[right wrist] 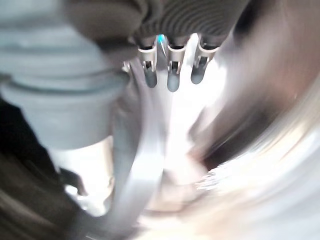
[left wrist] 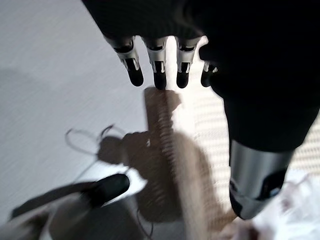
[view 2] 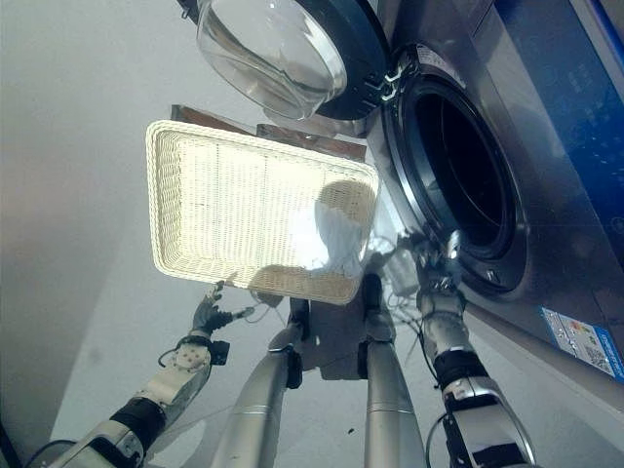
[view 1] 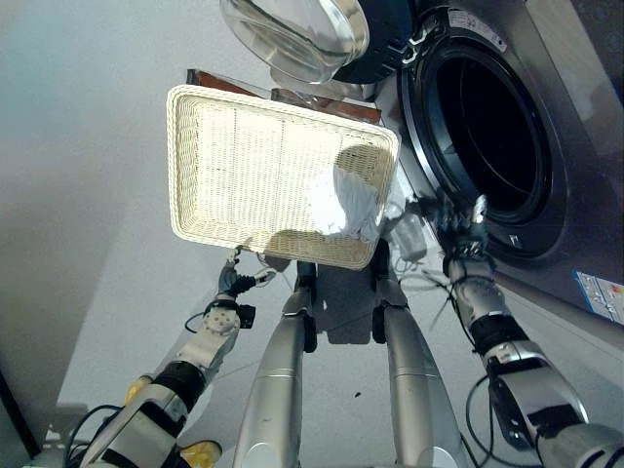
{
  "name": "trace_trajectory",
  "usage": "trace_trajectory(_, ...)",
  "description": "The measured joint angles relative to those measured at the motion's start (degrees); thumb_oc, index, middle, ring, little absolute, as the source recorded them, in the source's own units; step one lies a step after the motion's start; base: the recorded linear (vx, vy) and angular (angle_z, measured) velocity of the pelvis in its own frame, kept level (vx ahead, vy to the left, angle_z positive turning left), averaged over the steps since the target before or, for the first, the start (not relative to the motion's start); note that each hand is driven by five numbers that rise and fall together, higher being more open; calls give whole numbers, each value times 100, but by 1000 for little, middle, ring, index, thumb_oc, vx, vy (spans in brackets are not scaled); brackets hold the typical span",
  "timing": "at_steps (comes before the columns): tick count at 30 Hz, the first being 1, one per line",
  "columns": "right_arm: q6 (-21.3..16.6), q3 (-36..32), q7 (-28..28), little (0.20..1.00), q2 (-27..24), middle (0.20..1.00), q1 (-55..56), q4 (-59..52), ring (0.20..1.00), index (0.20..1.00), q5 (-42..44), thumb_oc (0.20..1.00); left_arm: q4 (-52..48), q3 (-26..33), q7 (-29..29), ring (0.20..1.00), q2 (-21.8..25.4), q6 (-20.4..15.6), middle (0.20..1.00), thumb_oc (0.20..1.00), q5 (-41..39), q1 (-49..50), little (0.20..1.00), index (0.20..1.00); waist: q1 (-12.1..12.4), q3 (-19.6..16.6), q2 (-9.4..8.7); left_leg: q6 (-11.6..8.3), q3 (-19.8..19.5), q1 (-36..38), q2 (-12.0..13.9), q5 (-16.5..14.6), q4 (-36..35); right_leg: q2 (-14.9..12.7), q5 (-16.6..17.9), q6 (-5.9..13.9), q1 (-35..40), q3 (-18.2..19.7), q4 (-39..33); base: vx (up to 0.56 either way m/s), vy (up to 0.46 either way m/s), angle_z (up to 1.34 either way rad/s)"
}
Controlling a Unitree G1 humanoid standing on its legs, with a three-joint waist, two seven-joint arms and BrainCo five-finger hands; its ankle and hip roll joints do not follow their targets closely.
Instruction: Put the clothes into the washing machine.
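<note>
Our left hand (view 1: 230,285) lower left, fingers relaxed, empty | right hand (view 1: 466,232) right of centre at washing machine (view 1: 546,146) rim, fingers straight | white clothes (view 1: 343,200) in basket (view 1: 224,166), centre | door (view 1: 302,34) open; loading not yet done

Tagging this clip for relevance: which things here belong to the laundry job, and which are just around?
Job: white cloth in the basket's corner nearest the washer; wicker basket; washer drum with its door open; right hand near the drum's rim; left hand by the basket's near edge.

Around: brown stand under the basket.
</note>
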Motion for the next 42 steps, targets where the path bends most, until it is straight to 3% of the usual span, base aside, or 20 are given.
trace_trajectory(1, -17, 132, -99, 1000, -65, 1000, -1, -17, 1000, 1000, -609, 1000, 7, 41, -60, 1000, -18, 4, 1000, 1000, -87, 42, 1000, 1000, 12, 0, 0, -11, -41, -5, 1, 28, -38, 0, 2, -7, -1, -34, -19, -86, 5, 28)
trace_trajectory(3, -57, 251, -629, 1000, -255, 1000, -27, -382, 1000, 1000, -2706, 1000, 37, 142, -197, 1000, -38, 29, 1000, 1000, -213, 219, 1000, 1000, 65, 0, 0, -35, -133, -35, 8, 79, -104, 5, -4, -39, -12, -129, -46, -80, 25, 18)
trace_trajectory(6, -55, 444, -1202, 1000, -505, 1000, -179, -809, 1000, 1000, -4641, 1000, 140, 241, -231, 1000, -114, 34, 1000, 1000, -332, 347, 1000, 1000, 143, 1, 1, -20, -137, -35, 10, 101, -147, 3, -4, -42, -16, -138, -60, -65, 23, 3)
trace_trajectory(9, 257, 1353, -1939, 1000, -1122, 1000, -649, -1434, 1000, 1000, -7682, 1000, 292, 442, -346, 1000, -263, -5, 1000, 1000, -462, 417, 1000, 1000, 161, 0, 2, -39, -262, -54, -10, 183, -266, -45, -25, -68, -26, -297, -67, -81, 23, 16)
trace_trajectory(12, 381, 1790, -2081, 1000, -1222, 1000, -978, -1472, 1000, 1000, -8919, 1000, 468, 428, -517, 1000, -276, -77, 1000, 1000, -519, 415, 1000, 1000, 234, 0, 2, -61, -358, -98, 2, 216, -306, -44, -49, -99, -33, -401, -66, -64, 25, 18)
trace_trajectory(21, 460, 2868, -2082, 1000, -1163, 1000, -1595, -1185, 1000, 1000, -9920, 1000, 849, 401, -774, 1000, -298, -297, 1000, 1000, -560, 322, 1000, 1000, 466, 0, 3, -108, -626, -171, -4, 334, -494, -69, -131, -94, -41, -635, -95, -52, 11, 13)
trace_trajectory(26, 655, 3232, -1640, 1000, -1009, 1000, -2040, -744, 1000, 1000, -10016, 1000, 842, 277, -779, 1000, -311, -353, 1000, 1000, -562, 250, 1000, 1000, 599, -2, 6, -142, -763, -307, 15, 432, -591, -65, -175, -95, -120, -757, -95, -18, 5, 15)
trace_trajectory(28, 863, 3279, -1365, 1000, -983, 1000, -2107, -581, 1000, 1000, -10015, 1000, 839, 233, -781, 1000, -312, -351, 1000, 1000, -563, 215, 1000, 1000, 695, -2, 6, -147, -779, -309, 21, 439, -605, -64, -195, -86, -120, -777, -94, 5, -30, 7)
trace_trajectory(32, 1815, 3460, -415, 1000, -818, 1000, -2369, -20, 1000, 1000, -10016, 1000, 759, 187, -784, 1000, -284, -228, 1000, 1000, -563, 190, 1000, 1000, 792, -4, 9, -183, -928, -372, 25, 480, -665, -69, -245, -56, -119, -915, -94, 16, -42, 15)
trace_trajectory(34, 1977, 3450, -248, 1000, -802, 1000, -2408, -45, 1000, 1000, -10009, 1000, 725, 186, -787, 1000, -266, -202, 1000, 1000, -562, 188, 1000, 1000, 789, -5, 10, -189, -929, -409, 47, 504, -671, -59, -268, -77, -118, -930, -93, 18, -39, 22)
trace_trajectory(35, 2316, 3440, 98, 1000, -648, 1000, -2576, 86, 1000, 1000, -9993, 1000, 672, 182, -807, 1000, -263, -130, 1000, 1000, -561, 186, 1000, 1000, 807, -6, 10, -196, -934, -430, 75, 540, -696, -49, -295, -73, -106, -954, -85, 21, -48, 15)
trace_trajectory(38, 2673, 3249, 1201, 1000, -349, 1000, -2988, 387, 1000, 1000, -10188, 1000, 503, 171, -833, 1000, -242, -117, 1000, 1000, -553, 195, 1000, 1000, 849, -59, 17, -224, -1017, -449, 84, 577, -740, -55, -315, -69, -111, -1035, -58, 28, -74, 14)
trace_trajectory(39, 2751, 3245, 1727, 959, -334, 959, -3140, 393, 959, 959, -10394, 959, 410, 172, -835, 1000, -229, -112, 1000, 1000, -552, 197, 1000, 1000, 861, -95, 16, -250, -1054, -469, 84, 600, -754, -58, -323, -75, -115, -1073, -55, 19, -59, 18)
trace_trajectory(40, 2809, 3247, 2284, 771, -353, 771, -3269, 397, 771, 771, -10564, 771, 274, 172, -836, 1000, -226, -104, 1000, 1000, -550, 195, 1000, 1000, 899, -130, 15, -270, -1055, -489, 92, 619, -758, -58, -357, -79, -127, -1079, -19, 15, -49, 17)
trace_trajectory(42, 2856, 3245, 3036, 507, -372, 507, -3378, 465, 507, 507, -10821, 507, 90, 82, -838, 1000, -224, -67, 1000, 1000, -549, 194, 1000, 1000, 996, -197, 22, -273, -1065, -495, 92, 639, -764, -61, -423, -99, -154, -1087, 76, 14, -68, 13)
